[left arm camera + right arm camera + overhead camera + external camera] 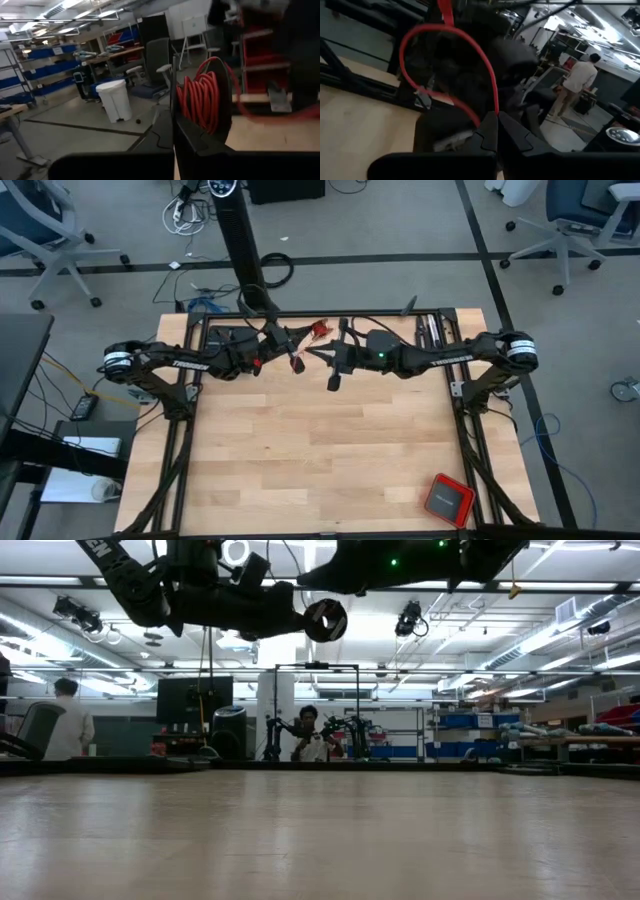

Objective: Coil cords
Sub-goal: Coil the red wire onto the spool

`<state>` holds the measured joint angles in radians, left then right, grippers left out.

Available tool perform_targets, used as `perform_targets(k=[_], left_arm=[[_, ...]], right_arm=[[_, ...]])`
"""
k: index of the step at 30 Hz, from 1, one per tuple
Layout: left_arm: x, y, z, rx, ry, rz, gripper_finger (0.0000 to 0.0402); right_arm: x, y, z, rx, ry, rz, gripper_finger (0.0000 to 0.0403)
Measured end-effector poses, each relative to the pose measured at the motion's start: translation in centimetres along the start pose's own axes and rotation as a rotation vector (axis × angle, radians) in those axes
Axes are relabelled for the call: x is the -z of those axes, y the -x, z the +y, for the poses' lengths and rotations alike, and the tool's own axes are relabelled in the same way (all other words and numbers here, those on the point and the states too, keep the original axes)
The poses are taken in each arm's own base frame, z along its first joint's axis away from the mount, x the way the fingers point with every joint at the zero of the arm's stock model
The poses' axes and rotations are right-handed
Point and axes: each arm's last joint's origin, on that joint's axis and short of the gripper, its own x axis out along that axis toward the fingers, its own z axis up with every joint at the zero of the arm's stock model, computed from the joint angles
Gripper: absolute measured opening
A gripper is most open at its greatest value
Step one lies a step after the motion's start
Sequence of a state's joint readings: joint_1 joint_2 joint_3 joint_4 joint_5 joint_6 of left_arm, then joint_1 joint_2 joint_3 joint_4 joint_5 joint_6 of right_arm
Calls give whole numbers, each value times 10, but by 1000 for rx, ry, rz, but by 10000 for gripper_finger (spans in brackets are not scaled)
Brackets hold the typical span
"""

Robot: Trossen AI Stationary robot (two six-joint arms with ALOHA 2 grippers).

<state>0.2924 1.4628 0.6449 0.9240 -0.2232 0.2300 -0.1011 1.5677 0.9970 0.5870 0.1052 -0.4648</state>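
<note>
ITEM: cord (202, 100) — thin red wire, glossy, round section, flexible. Held in air above far-centre of table (320, 470), between the two arms, clear of the top.

STATE: mostly wound. Left wrist view shows a tight, flat bundle of many parallel turns, standing on edge, long axis roughly upright along the fingers. A free tail runs off sideways from it toward the other arm. Right wrist view shows that tail as one open arch, ending at the right fingertips.

LEFT gripper (174, 125) — fingers pressed together, pinching the black reel the cord is wound on. Dark, matte, hard plastic.

RIGHT gripper (497, 120) — fingers pressed together on the loose end of the cord. Same build.

KEY RELATION: bundle sits at left gripper; tail leads from it across the gap to right gripper, approx. along the line between the wrists. Grippers near each other, not touching. Right is the nearer hand to the free end; left is the anchor. Judgement: next wrap needs right to carry tail round the bundle; slack arch could snag or spring off.

OTHER: red square box (447, 500), dark top, near-right corner of table, well apart. Table top: pale wood planks, smooth, black frame rails.
</note>
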Motion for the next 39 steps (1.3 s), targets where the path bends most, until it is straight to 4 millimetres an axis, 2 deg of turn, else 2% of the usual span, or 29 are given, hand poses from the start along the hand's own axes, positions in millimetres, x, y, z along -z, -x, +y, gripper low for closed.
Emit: perform_targets(k=[8,14,21,31,36,39], left_arm=[[-6,0,1,-10,145,-58,0],[-5,0,1,-9,146,-56,0],[-6,0,0,45,169,-70,0],[-8,0,-1,101,215,-94,0],[-8,0,-1,102,213,-92,0],[-5,0,-2,113,150,-63,0]], right_arm=[[9,-5,10,32,14,67,0],[14,-4,19,-83,15,105,0],[19,-3,18,-74,21,159,0],[37,0,17,-152,6,312,0],[36,1,14,-115,-6,321,5],[29,6,13,-70,0,338,19]])
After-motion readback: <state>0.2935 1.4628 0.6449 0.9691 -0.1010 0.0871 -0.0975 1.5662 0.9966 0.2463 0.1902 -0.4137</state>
